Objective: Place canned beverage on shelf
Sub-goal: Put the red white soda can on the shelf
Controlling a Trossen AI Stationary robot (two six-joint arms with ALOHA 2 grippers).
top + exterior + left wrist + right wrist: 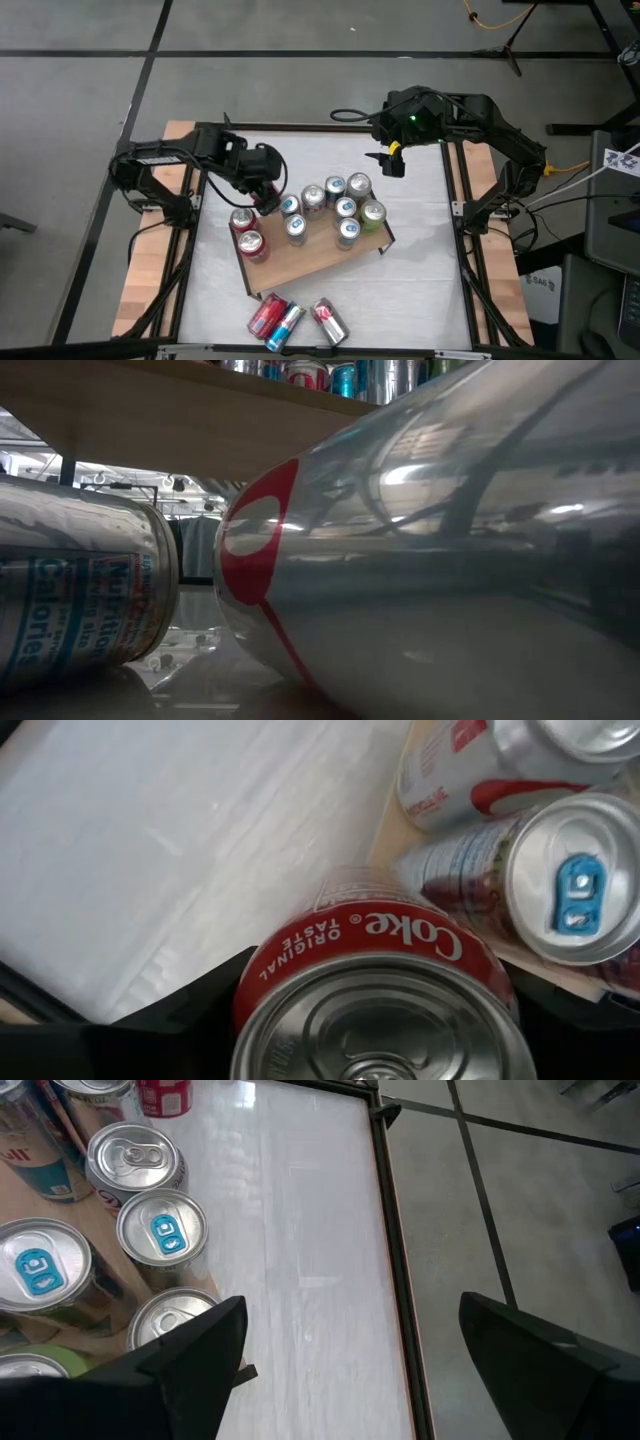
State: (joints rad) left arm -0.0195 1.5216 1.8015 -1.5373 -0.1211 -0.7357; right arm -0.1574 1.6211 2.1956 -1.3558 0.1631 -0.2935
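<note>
My left gripper (266, 190) is shut on a red Coke can (380, 990), upright, beside the far left edge of the shelf (310, 262). The shelf is a light-brown board on black legs. Several cans stand on it: silver ones with blue tabs (335, 188) and two red ones (248, 243) at its left end. Three more cans (290, 322) lie on their sides on the table near the front edge. My right gripper (390, 162) stands open above the table beyond the shelf's far right corner, with nothing between its fingers (190, 1355). My left gripper pinches the Coke can's upper side wall (262, 982), just below the rim, between its two fingers (170, 1035). The fingers come from above, pointing steeply down, one on each side. The can stays upright with its lid up; its base is hidden by its own body.
Bare white tabletop (300, 1230) lies far and right of the shelf, bounded by a black rim (385, 1200). In the low view the lying cans (430, 570) fill the front, with the shelf's underside (200, 420) above them. The board's near half is bare (330, 258).
</note>
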